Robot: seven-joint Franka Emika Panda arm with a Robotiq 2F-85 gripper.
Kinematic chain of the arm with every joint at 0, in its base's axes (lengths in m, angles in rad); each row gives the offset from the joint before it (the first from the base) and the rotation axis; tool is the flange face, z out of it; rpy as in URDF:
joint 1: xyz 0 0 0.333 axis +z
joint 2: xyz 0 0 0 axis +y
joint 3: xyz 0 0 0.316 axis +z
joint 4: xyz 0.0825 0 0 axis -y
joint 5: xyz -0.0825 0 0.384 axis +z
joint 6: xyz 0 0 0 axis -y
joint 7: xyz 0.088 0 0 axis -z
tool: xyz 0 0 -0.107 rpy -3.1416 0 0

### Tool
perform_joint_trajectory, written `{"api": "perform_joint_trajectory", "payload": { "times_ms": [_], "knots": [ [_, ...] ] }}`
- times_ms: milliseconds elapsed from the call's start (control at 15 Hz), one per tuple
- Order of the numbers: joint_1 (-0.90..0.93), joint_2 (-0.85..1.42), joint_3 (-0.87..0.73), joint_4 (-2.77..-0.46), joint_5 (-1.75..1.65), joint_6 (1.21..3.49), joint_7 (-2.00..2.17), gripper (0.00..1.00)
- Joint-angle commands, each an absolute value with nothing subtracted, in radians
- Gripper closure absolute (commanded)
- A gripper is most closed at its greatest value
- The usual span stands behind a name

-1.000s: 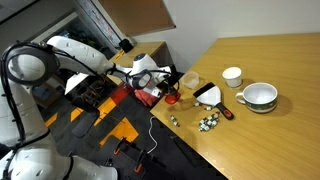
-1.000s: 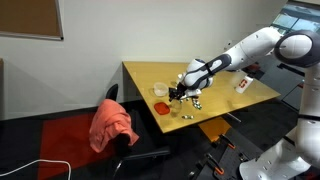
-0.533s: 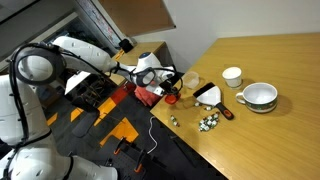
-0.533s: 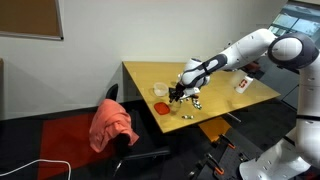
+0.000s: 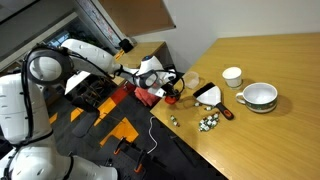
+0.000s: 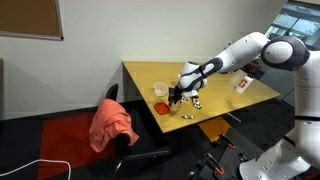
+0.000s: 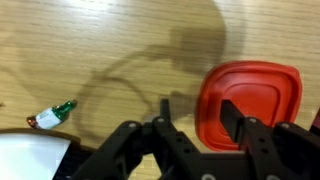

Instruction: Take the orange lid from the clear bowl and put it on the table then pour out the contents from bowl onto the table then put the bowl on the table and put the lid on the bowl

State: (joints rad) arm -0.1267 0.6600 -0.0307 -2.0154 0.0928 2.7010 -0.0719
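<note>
Fingers (image 7: 232, 118) half-open astride orange lid's edge

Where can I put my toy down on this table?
Free: the bare table beyond the white green-rimmed bowl, and the strip behind the white cup. Crowded: the edge by the gripper, with orange lid, clear bowl and greenish-white pieces.

**The arm I'm driving, as my screens show it**

In both exterior views I see a white, glossy robot arm (image 5: 85, 52) (image 6: 250, 48) built of rounded links, with dark bands at the joints. My wrist view shows its black gripper (image 7: 197, 112), which has matte, blocky linkages and two flat-sided fingers (image 7: 232, 118).
</note>
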Motion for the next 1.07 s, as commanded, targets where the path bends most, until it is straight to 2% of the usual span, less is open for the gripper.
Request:
{"api": "perform_joint_trajectory", "payload": {
  "times_ms": [0, 333, 400, 667, 1000],
  "knots": [
    [-0.095, 0.689, -0.06, -1.975, 0.06, 2.692, -0.029, 0.47],
    [-0.09, 0.727, -0.061, -1.94, 0.064, 2.706, -0.029, 0.61],
    [-0.093, 0.733, -0.056, -1.934, 0.067, 2.705, -0.034, 0.57],
    [-0.098, 0.751, -0.047, -1.915, 0.072, 2.703, -0.042, 0.53],
    [-0.096, 0.776, -0.043, -1.892, 0.072, 2.701, -0.042, 0.57]
  ]
}}
